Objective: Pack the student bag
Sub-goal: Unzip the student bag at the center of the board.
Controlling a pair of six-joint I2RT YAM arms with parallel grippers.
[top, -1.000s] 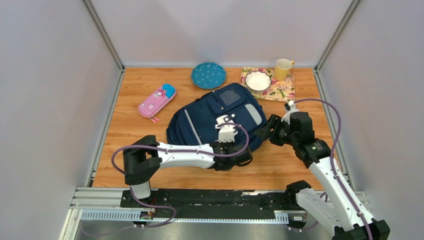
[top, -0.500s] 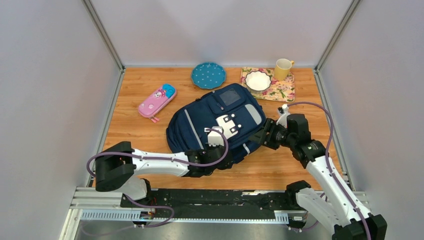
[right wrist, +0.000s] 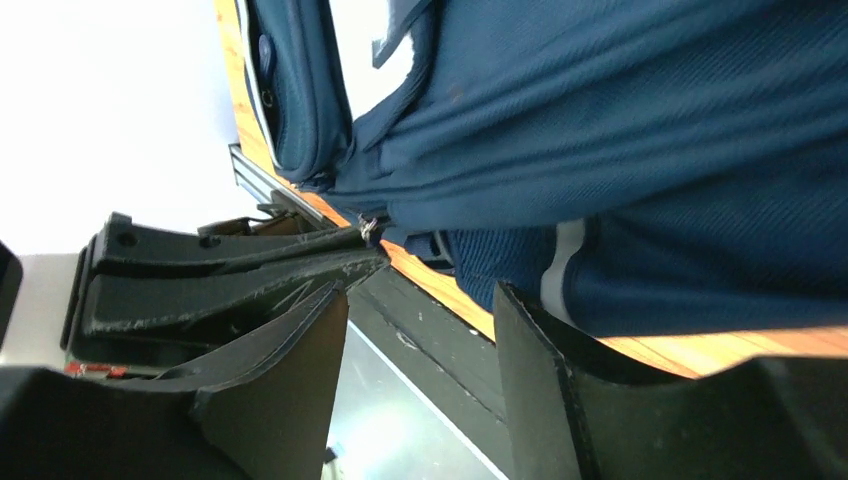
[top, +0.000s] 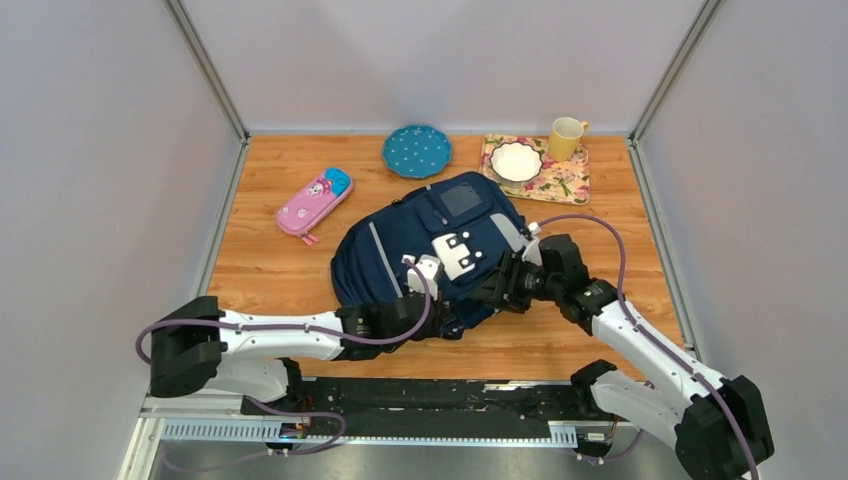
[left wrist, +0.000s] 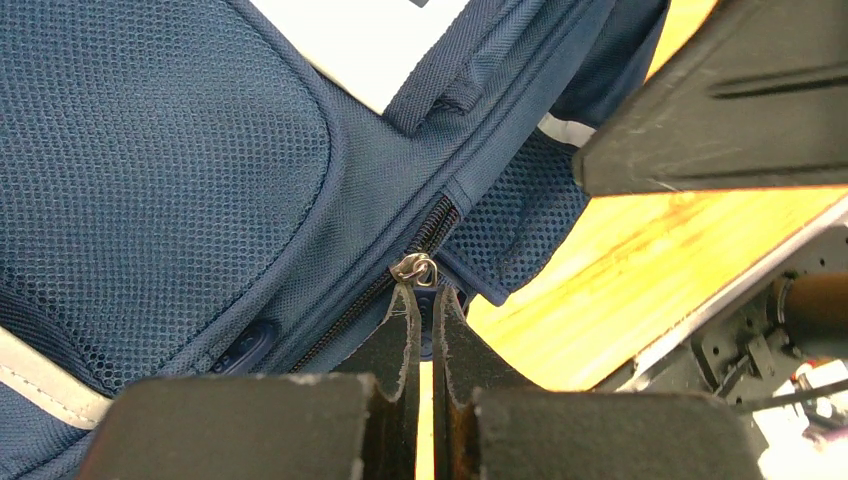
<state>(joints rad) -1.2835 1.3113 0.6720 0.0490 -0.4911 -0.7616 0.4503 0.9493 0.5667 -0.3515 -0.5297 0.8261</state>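
Observation:
The student bag (top: 405, 245), navy blue with a white patch, lies flat in the middle of the table. My left gripper (top: 443, 320) is at its near edge, shut on the dark blue zipper pull (left wrist: 426, 312) that hangs from the silver slider (left wrist: 415, 269). The zip behind the slider is closed along the mesh side (left wrist: 170, 170). My right gripper (top: 493, 290) is open at the bag's near right corner. In the right wrist view the right gripper (right wrist: 420, 315) has nothing between its fingers, and one fingertip (right wrist: 520, 320) is against the bag's blue fabric (right wrist: 650, 150).
A pink pencil case (top: 313, 203) lies left of the bag. At the back are a blue plate (top: 416, 151), a white bowl (top: 516, 160) on a floral tray (top: 560, 185) and a yellow mug (top: 565, 137). Grey walls close three sides.
My left gripper has turned almost on the spot, still shut on the zipper pull. The right gripper has moved left, in against the bag's near right corner.

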